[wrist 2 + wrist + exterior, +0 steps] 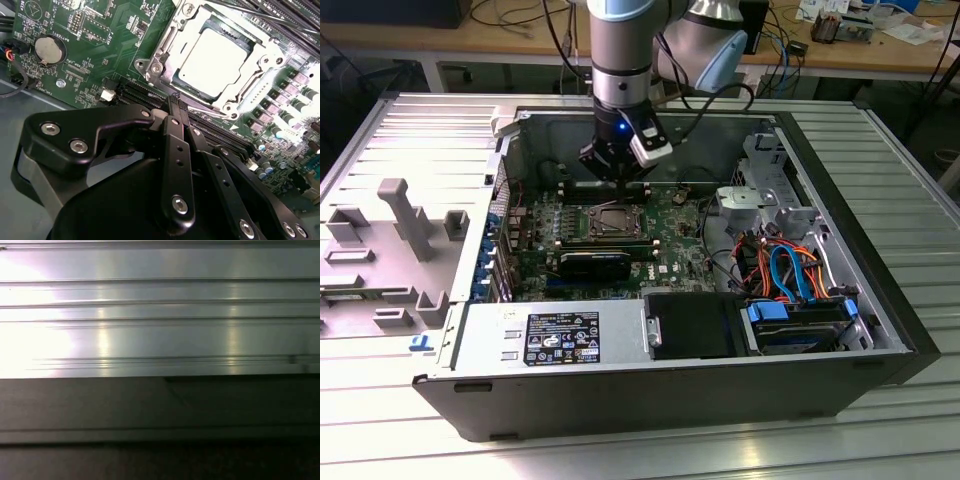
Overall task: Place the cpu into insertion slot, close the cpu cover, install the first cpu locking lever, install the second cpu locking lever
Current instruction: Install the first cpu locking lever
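The cpu [212, 62] lies flat in the insertion slot [187, 82] on the green motherboard [95, 45]; its top is a pale, dull silver square, washed bright by glare in the second wrist view; the cpu cover [165, 42] sits down around it as a thin silver frame whose square window leaves the chip's top bare, with screw heads showing at the frame's corners. A thin wire lever [270, 20] runs along the far side of the slot; whether it is latched cannot be told.

In the exterior view the slot [605, 222] sits near the middle of the motherboard [670, 245] inside the open computer case [670, 385], which rests on a ribbed metal desk [910, 215]; the arm comes down from above and the end effector [618, 180] hangs just above the board, beside the slot on its far side.

In the second wrist view the end effector [179, 104] has its black fingers [175, 135] drawn together, tips meeting with nothing between them, close to the slot's near edge. A round coin battery [50, 49] sits on the motherboard, well apart from the slot.
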{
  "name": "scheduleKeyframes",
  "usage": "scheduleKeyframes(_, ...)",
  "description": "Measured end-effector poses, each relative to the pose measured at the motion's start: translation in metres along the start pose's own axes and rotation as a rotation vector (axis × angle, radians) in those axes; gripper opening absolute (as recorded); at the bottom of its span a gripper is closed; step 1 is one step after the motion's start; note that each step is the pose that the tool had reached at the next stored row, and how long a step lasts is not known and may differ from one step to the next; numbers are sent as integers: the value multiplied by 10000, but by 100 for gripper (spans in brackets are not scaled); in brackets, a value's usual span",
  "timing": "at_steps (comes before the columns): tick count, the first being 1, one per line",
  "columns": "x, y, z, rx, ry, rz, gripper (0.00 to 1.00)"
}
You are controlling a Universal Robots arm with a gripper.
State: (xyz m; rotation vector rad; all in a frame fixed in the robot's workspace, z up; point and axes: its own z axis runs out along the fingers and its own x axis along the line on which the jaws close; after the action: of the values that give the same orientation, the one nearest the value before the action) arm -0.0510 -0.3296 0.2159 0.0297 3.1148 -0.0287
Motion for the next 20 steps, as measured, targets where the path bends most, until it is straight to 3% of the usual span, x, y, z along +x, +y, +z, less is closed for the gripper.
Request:
scheduleKeyframes(11, -26, 3, 68, 3, 2, 1, 11)
scheduleKeyframes(20, -30, 3, 49, 0, 0, 0, 11)
